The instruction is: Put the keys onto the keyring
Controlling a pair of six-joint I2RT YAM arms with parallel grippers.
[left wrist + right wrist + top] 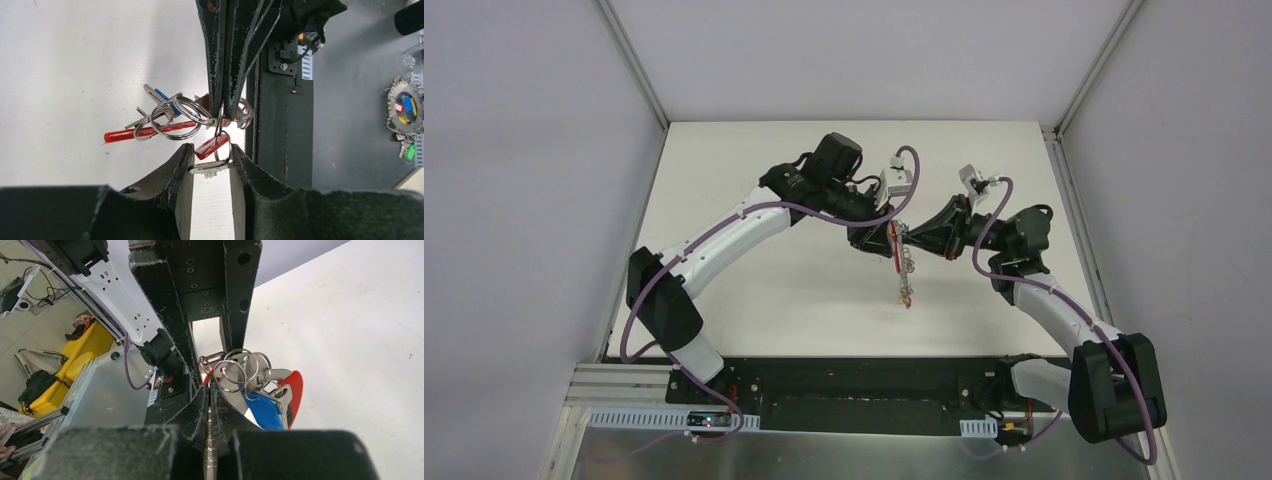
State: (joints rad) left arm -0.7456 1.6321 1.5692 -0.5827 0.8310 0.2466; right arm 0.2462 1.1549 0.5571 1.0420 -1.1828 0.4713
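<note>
You have a white table (824,300) filling the middle of the top view, with grey walls (524,150) left and right and aluminium posts (629,60) in the upper corners. Along the bottom edge lie a black base plate (854,385), a white slotted strip (639,418) and a metal sheet (824,455). At the left wrist view's right edge, a separate bunch of rings with coloured tags (404,107) lies on a grey surface (350,125). At the left of the right wrist view you see a yellow seat (85,347) and a black bag (37,382).

Top view: high above and behind me, looking down, far.
My wrist views: very near, facing each other, sharing the keyring (192,116).
</note>
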